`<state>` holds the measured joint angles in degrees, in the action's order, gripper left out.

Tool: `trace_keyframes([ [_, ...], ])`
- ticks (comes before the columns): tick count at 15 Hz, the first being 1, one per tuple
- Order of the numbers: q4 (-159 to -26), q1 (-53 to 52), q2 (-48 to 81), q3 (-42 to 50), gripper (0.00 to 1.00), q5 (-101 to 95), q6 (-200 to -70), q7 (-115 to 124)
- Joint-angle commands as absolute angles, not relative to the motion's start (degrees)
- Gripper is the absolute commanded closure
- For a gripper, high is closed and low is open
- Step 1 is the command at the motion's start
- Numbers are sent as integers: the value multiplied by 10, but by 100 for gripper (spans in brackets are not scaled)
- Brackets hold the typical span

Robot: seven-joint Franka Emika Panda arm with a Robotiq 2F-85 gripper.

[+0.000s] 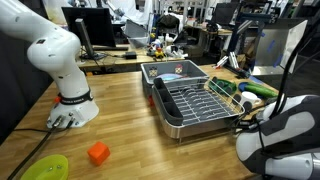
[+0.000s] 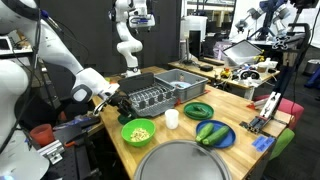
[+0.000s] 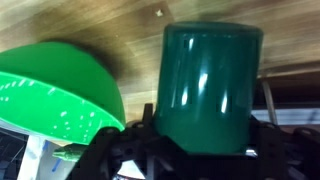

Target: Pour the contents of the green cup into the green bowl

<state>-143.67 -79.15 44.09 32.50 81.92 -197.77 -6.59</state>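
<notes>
In the wrist view my gripper (image 3: 205, 138) is shut on the green cup (image 3: 210, 80), a dark green tumbler that fills the middle of the picture, with a black finger on each side. The green bowl (image 3: 60, 90) lies close beside the cup on the wooden table. In an exterior view the green bowl (image 2: 138, 131) stands near the table's front and holds yellowish pieces. My gripper (image 2: 114, 103) hangs just above and behind it. The cup itself is too dark and small to make out there. I cannot see inside the cup.
A metal dish rack (image 2: 150, 97) stands behind the bowl. Near it are a white cup (image 2: 172, 118), a flat green dish (image 2: 198, 110), a blue plate with cucumbers (image 2: 213, 134) and a large grey round lid (image 2: 185, 160). An orange block (image 1: 97, 153) lies on the table.
</notes>
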Motion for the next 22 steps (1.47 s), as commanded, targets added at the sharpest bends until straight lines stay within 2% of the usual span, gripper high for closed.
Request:
trace_keyframes([
  [1,-1434,-797,444,330,48,830,-1980,-69],
  [13,-1436,-799,444,331,48,849,-1978,-66],
  [22,-1428,-798,491,336,48,863,-1976,-84],
])
